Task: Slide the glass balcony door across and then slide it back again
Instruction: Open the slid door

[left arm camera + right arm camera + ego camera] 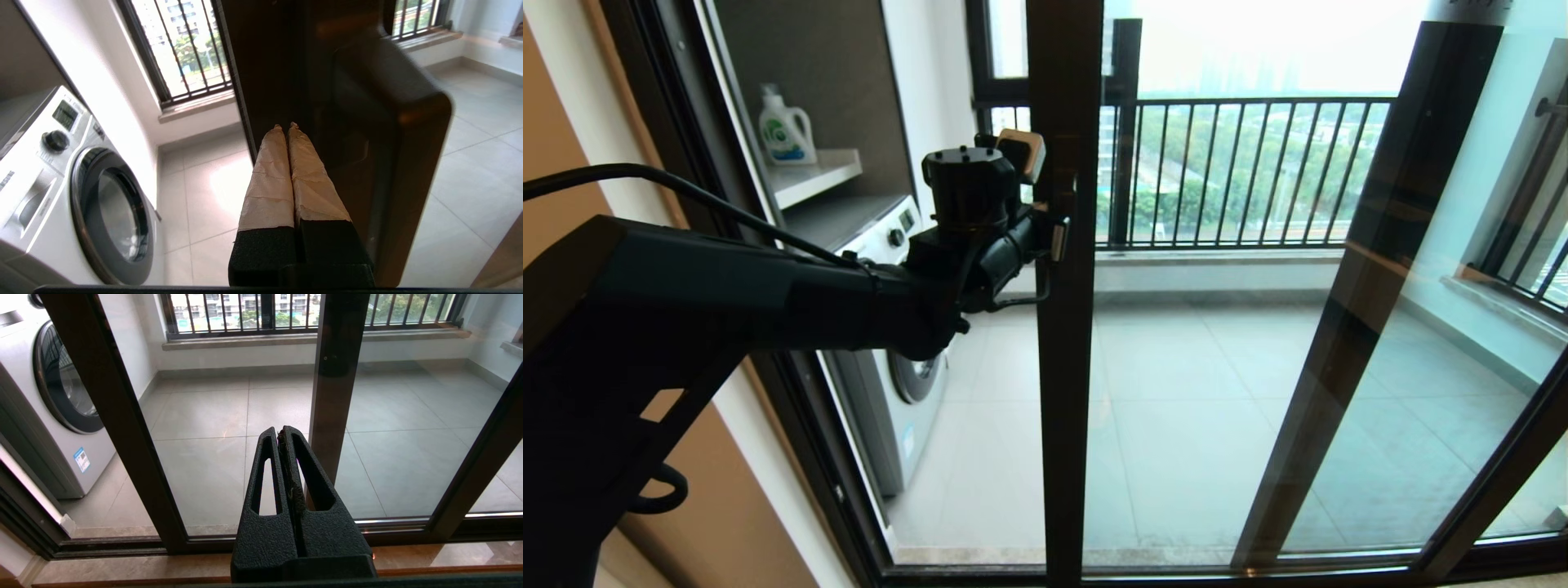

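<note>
The glass balcony door [1066, 408] is a clear pane in a dark frame, and it stands partly slid across, leaving a gap on its left side. My left gripper [1054, 238] is at chest height against the left edge of the door's upright. Its white-taped fingers [267, 171] are shut together with nothing between them, tips touching the dark upright [265, 81]. The door's dark pull handle [392, 106] juts out just beside them. My right gripper [281, 430] hangs low in front of the glass, shut and empty, and is out of the head view.
A white washing machine [898, 384] stands on the balcony left of the gap, with a detergent bottle [784, 131] on the shelf above it. A black-barred railing [1241, 171] runs along the far side. The floor track [102, 543] crosses below the right gripper.
</note>
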